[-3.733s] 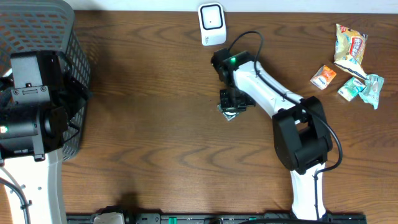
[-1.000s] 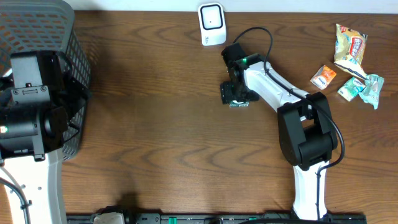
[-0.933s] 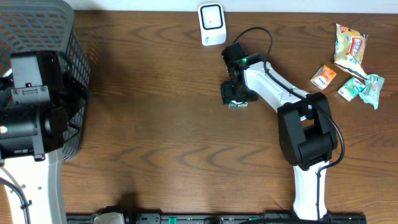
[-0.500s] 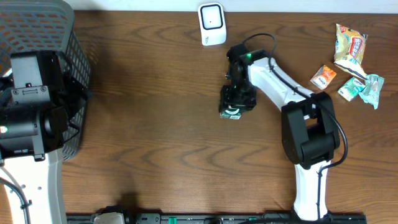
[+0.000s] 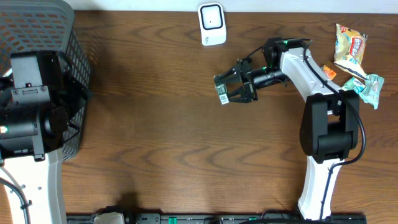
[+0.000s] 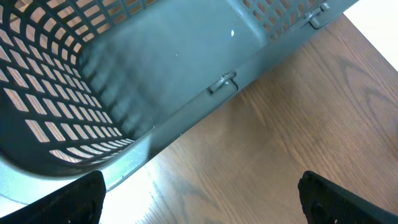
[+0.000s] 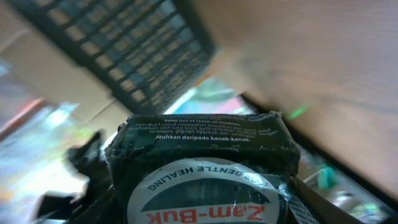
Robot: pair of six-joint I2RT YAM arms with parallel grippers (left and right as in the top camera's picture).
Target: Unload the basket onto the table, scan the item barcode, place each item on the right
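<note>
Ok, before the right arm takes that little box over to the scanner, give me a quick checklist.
1. Box gripped in the right jaws: ok.
2. Scanner in view, nothing in front of it: ok.
3. Barcode turned toward the scanner: cannot tell.
4. Table between box and scanner bare: ok; snacks lie off to the right.
5. Left jaws open by the basket, out of the way: ok.
</note>
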